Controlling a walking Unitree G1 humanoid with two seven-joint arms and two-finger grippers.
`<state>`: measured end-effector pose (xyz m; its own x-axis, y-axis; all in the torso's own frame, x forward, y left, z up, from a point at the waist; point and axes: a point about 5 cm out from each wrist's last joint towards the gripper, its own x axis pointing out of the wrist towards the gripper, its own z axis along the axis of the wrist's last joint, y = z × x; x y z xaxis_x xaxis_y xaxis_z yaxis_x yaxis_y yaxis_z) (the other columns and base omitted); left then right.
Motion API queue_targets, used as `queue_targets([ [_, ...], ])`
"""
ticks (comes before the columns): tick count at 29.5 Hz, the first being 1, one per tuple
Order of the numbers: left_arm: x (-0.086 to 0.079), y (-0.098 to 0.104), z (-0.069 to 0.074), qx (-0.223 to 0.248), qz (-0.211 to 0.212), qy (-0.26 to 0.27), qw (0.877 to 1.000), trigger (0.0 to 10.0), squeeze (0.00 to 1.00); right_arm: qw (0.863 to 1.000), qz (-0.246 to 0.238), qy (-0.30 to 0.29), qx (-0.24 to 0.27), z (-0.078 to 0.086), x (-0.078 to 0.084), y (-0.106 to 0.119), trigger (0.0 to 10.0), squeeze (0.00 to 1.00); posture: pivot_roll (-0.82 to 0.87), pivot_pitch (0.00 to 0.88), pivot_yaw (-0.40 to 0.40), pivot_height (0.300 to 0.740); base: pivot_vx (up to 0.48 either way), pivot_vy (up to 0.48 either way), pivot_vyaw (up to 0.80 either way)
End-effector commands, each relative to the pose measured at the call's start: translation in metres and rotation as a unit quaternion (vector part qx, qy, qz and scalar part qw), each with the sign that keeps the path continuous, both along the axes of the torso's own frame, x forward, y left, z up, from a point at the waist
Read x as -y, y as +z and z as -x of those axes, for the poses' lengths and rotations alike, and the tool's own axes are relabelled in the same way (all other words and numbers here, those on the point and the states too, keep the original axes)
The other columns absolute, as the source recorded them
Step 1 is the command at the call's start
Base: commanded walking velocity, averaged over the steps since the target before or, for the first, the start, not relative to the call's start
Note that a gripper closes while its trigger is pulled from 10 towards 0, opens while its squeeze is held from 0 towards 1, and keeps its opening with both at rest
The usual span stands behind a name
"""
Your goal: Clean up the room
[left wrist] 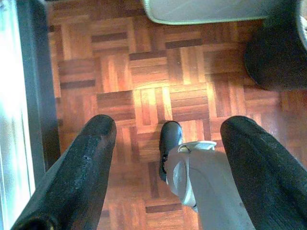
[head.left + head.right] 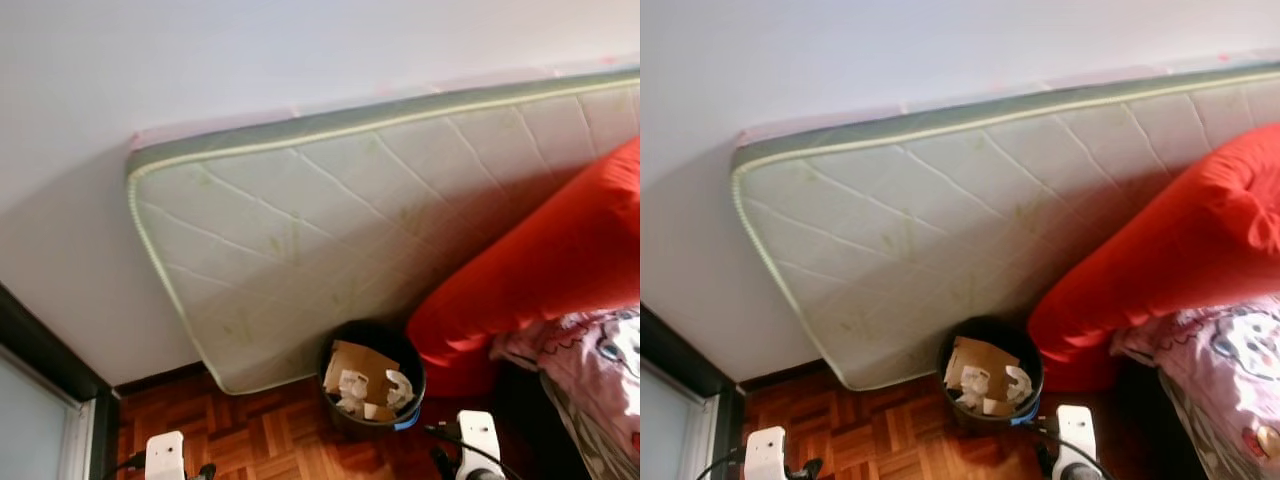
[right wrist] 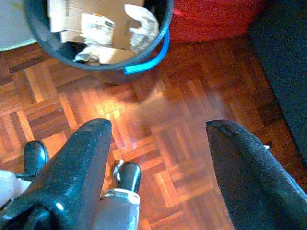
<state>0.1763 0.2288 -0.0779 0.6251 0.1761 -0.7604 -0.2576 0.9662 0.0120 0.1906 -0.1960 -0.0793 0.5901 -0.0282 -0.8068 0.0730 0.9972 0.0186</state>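
A black trash bin (image 2: 372,388) stands on the parquet floor against a leaning mattress. It holds cardboard and crumpled white paper (image 3: 98,26), and a blue handle (image 3: 152,58) hangs on its rim. My left gripper (image 1: 168,158) hangs open over bare parquet, nothing between its fingers. My right gripper (image 3: 158,163) is open too, above the floor just short of the bin. Both wrists show at the bottom edge of the eye views, the left wrist (image 2: 165,458) and the right wrist (image 2: 480,445).
A pale quilted mattress (image 2: 330,230) leans against the white wall. A red cushion (image 2: 540,270) and a pink patterned blanket (image 2: 590,360) lie on the right. A dark door frame (image 2: 50,360) stands at the left. My own leg and black foot (image 1: 170,141) are below.
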Motion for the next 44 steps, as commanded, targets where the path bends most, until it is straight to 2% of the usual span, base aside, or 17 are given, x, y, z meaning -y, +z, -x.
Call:
queue_targets([
  [1,-0.0005,-0.0014,0.0025,-0.012,-0.011,-0.011,1.0,10.0,0.0,1.0,0.0,-0.002,-0.008,0.0024,0.0007,-0.0013,10.0,0.0,0.11,0.024,-0.033,0.74,0.0,-0.409,-0.77],
  [6,-0.0012,-0.0019,0.0033,-0.017,-0.012,-0.008,1.0,10.0,0.0,1.0,0.001,-0.001,-0.01,0.0025,0.0002,-0.0015,10.0,0.0,0.11,0.026,-0.031,0.74,0.0,-0.448,-0.77],
  [12,-0.0019,-0.0022,0.0037,-0.026,-0.016,-0.021,0.999,10.0,0.0,1.0,0.001,0.0,-0.012,0.0028,-0.0006,-0.0018,10.0,0.0,0.11,0.026,-0.029,0.74,0.0,0.0,-0.76],
  [18,-0.002,-0.0021,0.0037,-0.027,-0.025,-0.02,0.999,10.0,0.0,1.0,0.003,0.004,-0.013,0.0028,0.0002,-0.0017,10.0,0.0,0.11,0.027,-0.035,0.74,0.0,-0.402,-0.75],
  [32,-0.0027,-0.0023,0.0045,-0.027,-0.025,-0.015,0.999,10.0,0.0,1.0,0.006,0.008,-0.014,0.0032,-0.0009,-0.0021,10.0,0.0,0.09,0.004,-0.022,0.74,0.0,0.0,-0.75],
  [44,-0.0031,-0.0027,0.0054,-0.035,-0.035,-0.041,0.998,10.0,0.0,1.0,0.006,0.013,-0.017,0.005,-0.0017,-0.0031,10.0,0.0,0.09,0.0,-0.017,0.74,0.0,-0.115,-0.73],
])
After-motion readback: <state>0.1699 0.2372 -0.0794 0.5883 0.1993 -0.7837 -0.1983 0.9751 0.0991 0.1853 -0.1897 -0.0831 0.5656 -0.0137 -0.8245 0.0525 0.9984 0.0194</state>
